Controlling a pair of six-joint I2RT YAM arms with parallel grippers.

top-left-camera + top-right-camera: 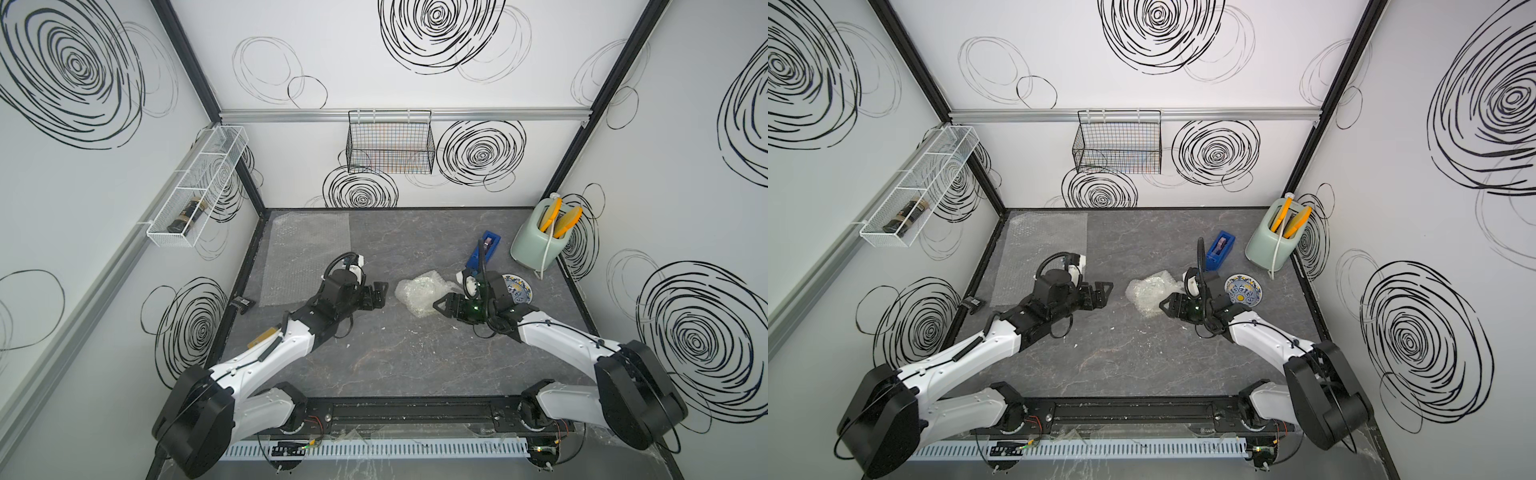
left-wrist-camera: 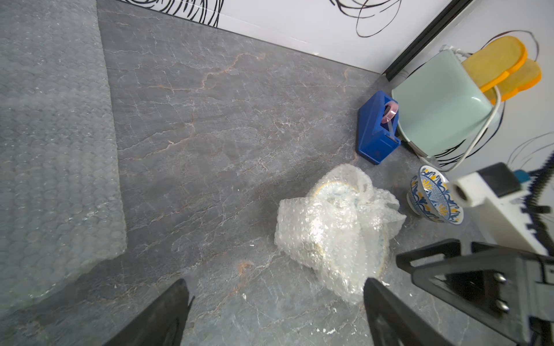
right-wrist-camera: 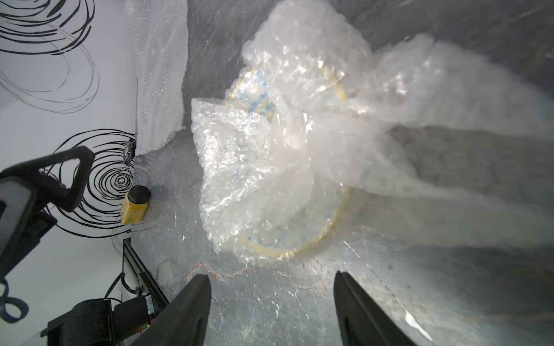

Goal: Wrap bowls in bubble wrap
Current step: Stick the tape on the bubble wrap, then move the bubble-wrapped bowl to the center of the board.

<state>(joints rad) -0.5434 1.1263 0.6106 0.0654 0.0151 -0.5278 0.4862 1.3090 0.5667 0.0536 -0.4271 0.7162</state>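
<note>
Bubble wrap crumpled around cream bowl, lying between left gripper and right gripper, both spread wide, empty.

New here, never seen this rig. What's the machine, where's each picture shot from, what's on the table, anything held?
Two robot arms work over a grey table, each ending in a two-finger gripper. Two pictures look down from one overhead stereo camera, so they nearly match; the other two come from a camera on each wrist, looking past its own fingers. Mid-table lies a crumpled bundle of bubble wrap with a cream bowl showing through. Beside the right arm stands a bare blue-patterned bowl. A flat bubble wrap sheet lies far left; a blue tape dispenser and a green toaster stand far right. The left gripper and right gripper are both open, holding nothing.
</note>
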